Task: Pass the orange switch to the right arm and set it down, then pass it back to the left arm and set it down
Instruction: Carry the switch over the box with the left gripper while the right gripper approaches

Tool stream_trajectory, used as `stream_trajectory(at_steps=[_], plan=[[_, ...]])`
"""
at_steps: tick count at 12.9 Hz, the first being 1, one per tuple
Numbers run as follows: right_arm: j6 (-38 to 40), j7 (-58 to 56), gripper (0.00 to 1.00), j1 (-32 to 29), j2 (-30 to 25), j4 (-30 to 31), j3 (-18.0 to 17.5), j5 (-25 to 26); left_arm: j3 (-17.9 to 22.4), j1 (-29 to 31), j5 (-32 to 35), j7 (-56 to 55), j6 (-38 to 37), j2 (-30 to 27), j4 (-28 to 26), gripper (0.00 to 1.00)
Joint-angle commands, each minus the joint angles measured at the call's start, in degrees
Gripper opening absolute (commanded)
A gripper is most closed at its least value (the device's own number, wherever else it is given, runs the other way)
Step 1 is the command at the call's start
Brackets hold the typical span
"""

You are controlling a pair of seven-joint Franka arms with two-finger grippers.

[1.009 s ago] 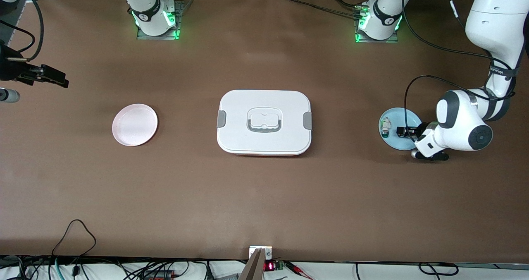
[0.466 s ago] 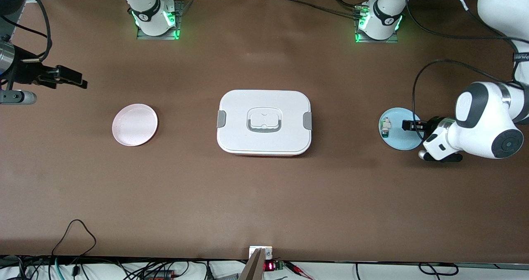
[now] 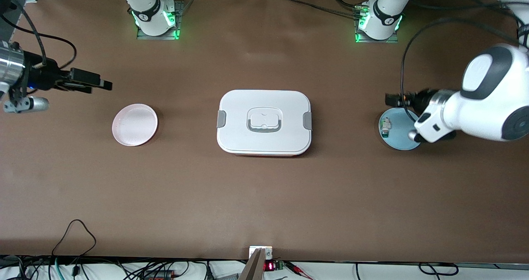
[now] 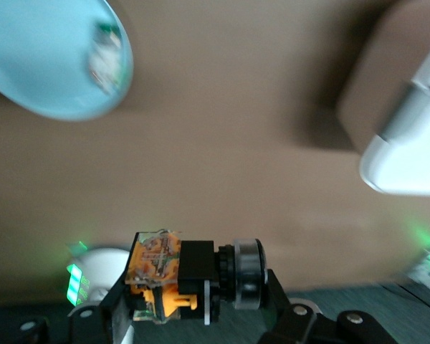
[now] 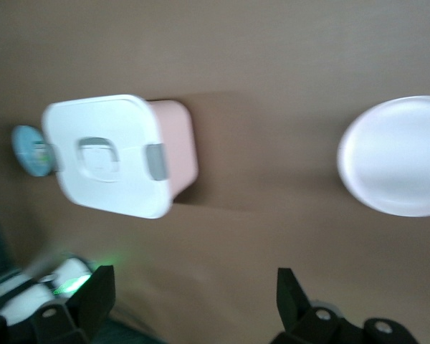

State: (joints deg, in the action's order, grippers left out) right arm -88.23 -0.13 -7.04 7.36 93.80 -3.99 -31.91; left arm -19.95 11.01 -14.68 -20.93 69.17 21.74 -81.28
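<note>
Left gripper (image 3: 392,99) pinching orange switch (image 4: 173,276), up in the air above blue plate (image 3: 403,139), toward left arm's end of table from box (image 3: 264,123). Right gripper (image 3: 97,83) spread, empty, above table near pink plate (image 3: 134,125).

Through the right wrist camera you look down on the brown table (image 5: 272,86). Your right gripper (image 5: 193,297) has its two black fingers (image 5: 93,297) spread wide with nothing between them. The white box (image 5: 107,154) with its grey handle sits lidded; beside one end peeks a blue plate (image 5: 29,150), and well apart from its other end lies the pink plate (image 5: 394,158)
</note>
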Motion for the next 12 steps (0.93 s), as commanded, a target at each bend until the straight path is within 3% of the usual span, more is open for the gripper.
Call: stream_trajectory(at_steps=[1, 4, 9, 12], plan=[[-0.9, 0.4, 1.0, -0.3, 2.1, -0.5, 0.0, -9.3, -1.8, 0.2, -9.0, -11.9, -5.0, 0.1, 4.5, 0.17], [-6.5, 2.0, 1.0, 1.1, 2.0, 2.0, -0.5, -19.0, -5.9, 0.2, -16.8, -23.6, -5.1, 0.1, 7.7, 0.11], [-9.9, 2.9, 1.0, 4.1, 4.9, 3.1, -0.7, -38.4, -6.4, -1.5, -40.8, -41.1, -4.3, 1.0, 8.0, 0.05], [-12.3, 0.8, 1.0, 5.6, 5.3, 5.0, -0.7, -42.0, -6.3, -3.8, -49.2, -47.0, 2.8, 3.4, 7.3, 0.0]])
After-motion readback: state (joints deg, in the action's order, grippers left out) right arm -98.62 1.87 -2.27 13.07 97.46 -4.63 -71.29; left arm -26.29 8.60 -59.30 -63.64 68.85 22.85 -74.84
